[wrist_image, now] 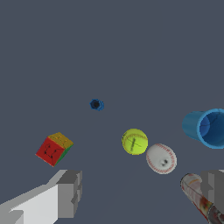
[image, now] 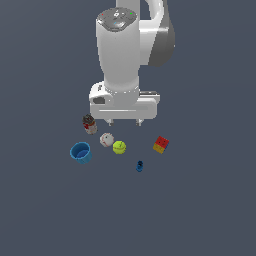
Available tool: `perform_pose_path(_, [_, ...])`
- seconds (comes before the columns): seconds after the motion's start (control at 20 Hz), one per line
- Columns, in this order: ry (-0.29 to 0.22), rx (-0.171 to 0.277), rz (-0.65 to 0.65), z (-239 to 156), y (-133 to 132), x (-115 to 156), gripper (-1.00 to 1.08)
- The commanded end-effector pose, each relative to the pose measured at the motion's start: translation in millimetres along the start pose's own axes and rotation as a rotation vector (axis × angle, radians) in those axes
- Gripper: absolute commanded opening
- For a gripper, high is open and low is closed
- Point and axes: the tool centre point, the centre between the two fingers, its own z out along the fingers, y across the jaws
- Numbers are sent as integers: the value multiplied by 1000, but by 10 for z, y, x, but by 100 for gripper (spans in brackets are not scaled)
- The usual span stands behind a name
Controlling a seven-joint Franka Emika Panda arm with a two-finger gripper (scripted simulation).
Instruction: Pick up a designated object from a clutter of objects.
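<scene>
Exterior view: the gripper (image: 124,121) is seen spread wide and empty above the clutter; the small yellow-green tennis ball (image: 119,147) is found just beside the white red-stitched baseball (image: 106,140).

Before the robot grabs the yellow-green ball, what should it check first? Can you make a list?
1. Gripper open and empty: ok, fingers spread wide.
2. Tennis ball in sight: ok, both views show it.
3. Room around the ball: not ok, the white baseball sits very close beside it.
4. Gripper right above the ball: cannot tell, it hangs high and may be off-centre.
5. Can clear of the fingers: cannot tell, it looks near one finger in the wrist view.
</scene>
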Motion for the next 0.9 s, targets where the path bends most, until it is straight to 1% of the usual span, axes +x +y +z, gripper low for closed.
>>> perform_pose_path(0.0, [1,-3,3,198,44,0,100])
perform_pose_path(0.5, [9,-19,17,1123,251,-123,100])
perform_pose_path(0.85, [13,-26,22,1531,342,-252,100])
